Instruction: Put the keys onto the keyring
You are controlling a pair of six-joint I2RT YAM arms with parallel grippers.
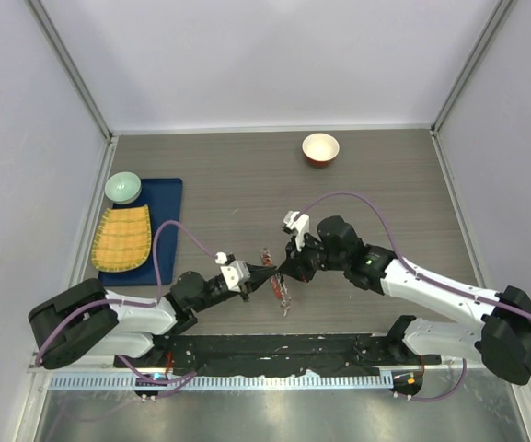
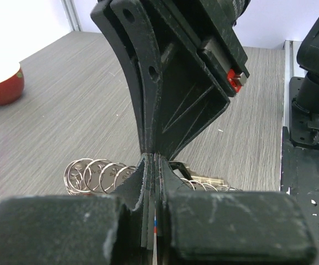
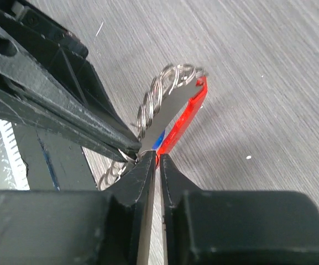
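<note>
Where the two claws meet tip to tip, just ahead of the black base rail (image 1: 274, 350) at the table's near edge, the keyring (image 1: 275, 279) sits between them. Its red bar (image 3: 188, 110) lies alongside a coil of silvery rings (image 3: 167, 83) that is held well above the wood. The left gripper (image 1: 261, 274) has its fingers pressed flat together on a thin edge of the keyring that shows blue and red. The right gripper (image 1: 283, 269) is closed to a narrow slit, and a flat silvery key (image 3: 167, 113) with a blue patch runs down into it.

Bare table (image 1: 385, 184) opens out beyond the cluster and to its right, and the side and far walls stand well apart from it. Near the far edge sits a red-rimmed bowl (image 1: 320, 147), its white inside showing. By the left edge a navy tray (image 1: 166, 198) holds a pale green bowl (image 1: 123, 187) at its far end and a yellow ribbed cloth (image 1: 124, 238) nearer the arms
</note>
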